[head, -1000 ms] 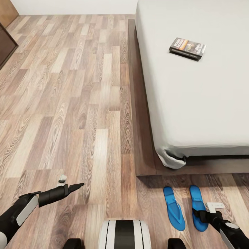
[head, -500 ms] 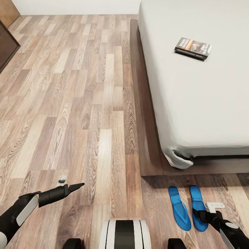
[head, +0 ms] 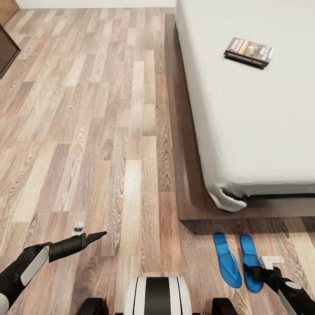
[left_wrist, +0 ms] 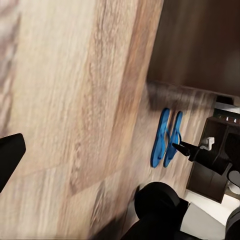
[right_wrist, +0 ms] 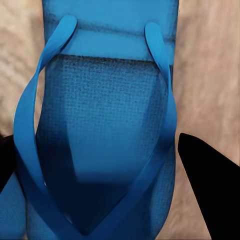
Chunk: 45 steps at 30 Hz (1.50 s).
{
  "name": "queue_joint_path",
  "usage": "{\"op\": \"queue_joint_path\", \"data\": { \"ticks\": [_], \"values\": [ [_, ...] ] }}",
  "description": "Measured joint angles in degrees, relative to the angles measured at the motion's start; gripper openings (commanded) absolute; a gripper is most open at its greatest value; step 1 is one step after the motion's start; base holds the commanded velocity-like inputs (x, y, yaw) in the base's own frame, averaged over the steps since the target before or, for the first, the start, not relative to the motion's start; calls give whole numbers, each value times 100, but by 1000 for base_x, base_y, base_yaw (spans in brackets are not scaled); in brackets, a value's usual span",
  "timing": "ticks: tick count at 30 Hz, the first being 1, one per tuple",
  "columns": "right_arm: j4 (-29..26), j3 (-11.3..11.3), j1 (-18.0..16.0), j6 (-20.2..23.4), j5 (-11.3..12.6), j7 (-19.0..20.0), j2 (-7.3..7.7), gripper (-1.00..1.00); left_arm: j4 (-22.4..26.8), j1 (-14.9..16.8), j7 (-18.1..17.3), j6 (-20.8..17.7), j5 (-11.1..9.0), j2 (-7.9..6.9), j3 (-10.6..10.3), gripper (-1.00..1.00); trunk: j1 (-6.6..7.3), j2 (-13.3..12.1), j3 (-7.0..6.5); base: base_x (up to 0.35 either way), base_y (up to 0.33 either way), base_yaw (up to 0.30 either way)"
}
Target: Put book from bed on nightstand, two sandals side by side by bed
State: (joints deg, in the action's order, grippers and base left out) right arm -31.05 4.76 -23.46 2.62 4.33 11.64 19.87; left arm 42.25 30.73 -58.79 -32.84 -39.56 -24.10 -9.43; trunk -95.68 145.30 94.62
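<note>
The camera had shifted, and the right sandal with it; the left sandal lay unmoved beside the bed point(head: 192, 192). My right gripper point(right_wrist: 100, 150) held the right one between its fingers; my left gripper point(head: 97, 236) was wide open.

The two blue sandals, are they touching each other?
Apart. In the head view a strip of wood floor shows between the left sandal and the right sandal all along their length.

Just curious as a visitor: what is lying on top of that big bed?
On the bed's bare grey mattress lies one small book, flat, near the far part in view. The rest of the mattress runs out of frame, so anything there stays unseen.
</note>
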Motion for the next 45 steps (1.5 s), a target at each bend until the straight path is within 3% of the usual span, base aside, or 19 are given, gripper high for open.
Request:
{"op": "queue_joint_path", "data": {
  "ticks": [2,32,37,45],
  "values": [
    [0,0,0,0,0,0,-1,-100,-1,0,3,0,2,0,0,100,-5,3,44,0,0,0],
    [-18,3,-1,0,1,0,1,-100,1,0,4,0,-4,0,7,100,-5,3,45,11,-15,0],
    [-26,9,0,0,0,0,1,-100,2,0,4,0,-1,0,9,100,-18,9,155,0,0,0],
    [-27,10,-1,0,1,0,1,-100,1,1,4,0,-1,0,9,100,-18,10,156,0,0,0]
  ]
}}
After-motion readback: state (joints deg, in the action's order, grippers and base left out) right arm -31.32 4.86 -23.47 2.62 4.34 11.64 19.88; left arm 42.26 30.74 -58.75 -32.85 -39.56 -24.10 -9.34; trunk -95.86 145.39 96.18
